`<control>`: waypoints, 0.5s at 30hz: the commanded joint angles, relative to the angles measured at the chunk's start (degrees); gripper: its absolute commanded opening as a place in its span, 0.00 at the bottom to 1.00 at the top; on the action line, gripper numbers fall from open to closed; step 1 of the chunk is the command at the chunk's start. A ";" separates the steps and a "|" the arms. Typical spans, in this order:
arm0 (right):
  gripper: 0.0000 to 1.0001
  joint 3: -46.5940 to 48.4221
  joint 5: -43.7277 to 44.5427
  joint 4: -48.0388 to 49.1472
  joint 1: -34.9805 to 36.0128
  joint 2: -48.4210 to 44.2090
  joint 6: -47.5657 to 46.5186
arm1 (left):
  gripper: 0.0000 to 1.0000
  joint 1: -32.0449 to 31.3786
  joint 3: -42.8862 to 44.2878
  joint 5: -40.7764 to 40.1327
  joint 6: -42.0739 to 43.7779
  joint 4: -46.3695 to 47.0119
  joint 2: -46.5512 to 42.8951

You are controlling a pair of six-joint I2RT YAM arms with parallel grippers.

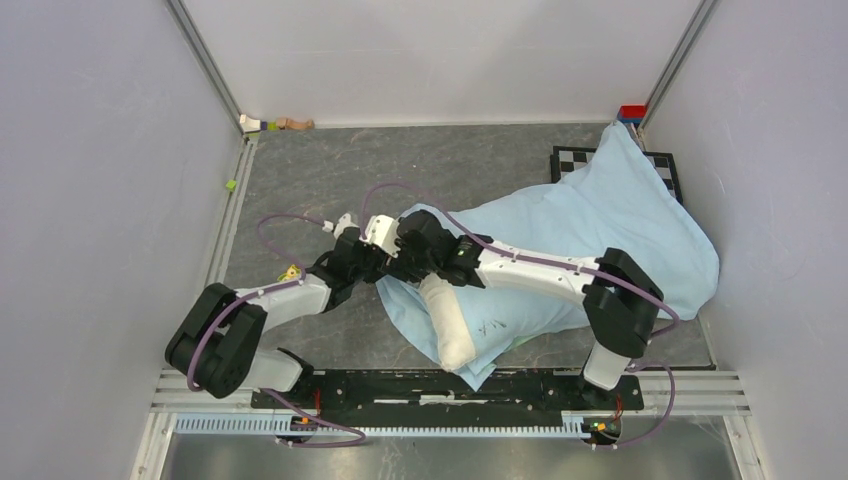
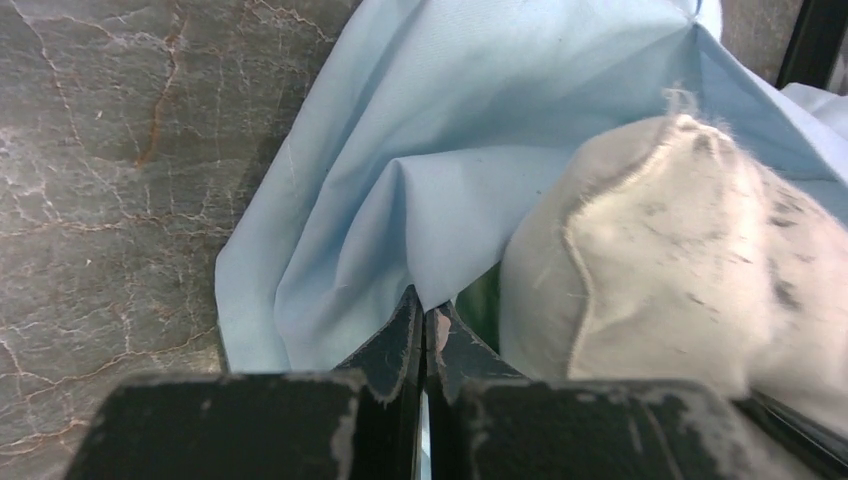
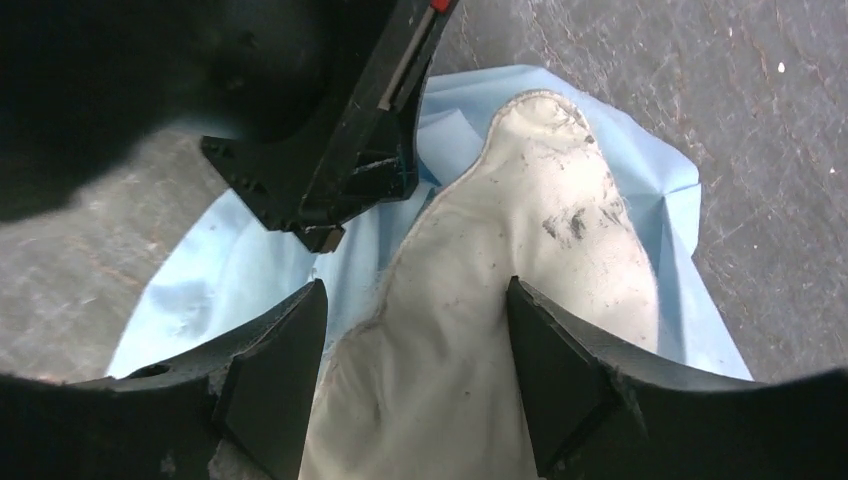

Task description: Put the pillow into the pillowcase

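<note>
Two arms fold inward in your overhead view. The left arm (image 1: 290, 297) runs rightward from its raised elbow and the right arm (image 1: 530, 268) runs leftward from its own. Their black wrists meet close together above the left end of the limp, wrinkled light-blue fabric pillowcase (image 1: 600, 225). The case lies on the grey, veined stone-look table (image 1: 320, 170) and spreads to the right wall, with its far corner over a black-and-white checkerboard (image 1: 568, 160). The plump off-white rectangular pillow (image 1: 452, 330) lies on top of the case with one end toward the arm bases. The other end shows in your wrist views.

From your left wrist, the left end effector (image 2: 425, 318) is clenched, its two scuffed black fingers pressed together on a fold of the pillowcase's smooth blue edge. Just to the right bulges the pillow's corner, with a raised seam and fuzzy cloth smudged with dark marks. A sliver of green shows between the fold and the pillow.

From your right wrist, the right end effector (image 3: 415, 297) is released. Its fingers are spread wide on either side of the pillow and grip nothing. The pillow runs away from the camera to a rounded tip and rests on blue fabric. The left end effector hangs just beside it, tips down at the cloth.
</note>
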 commanded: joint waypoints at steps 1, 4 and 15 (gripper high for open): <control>0.70 0.07 6.31 3.88 -0.09 3.40 -2.69 | 0.02 0.90 -0.85 -1.19 -3.94 4.07 -1.55; 0.46 -0.55 10.67 3.64 -0.08 3.93 -2.34 | 0.02 1.21 -0.71 -2.01 -4.30 4.05 -1.71; 0.00 -10.27 1.16 1.44 -0.31 -7.35 4.96 | 0.02 1.97 5.94 -7.20 0.52 2.20 -5.49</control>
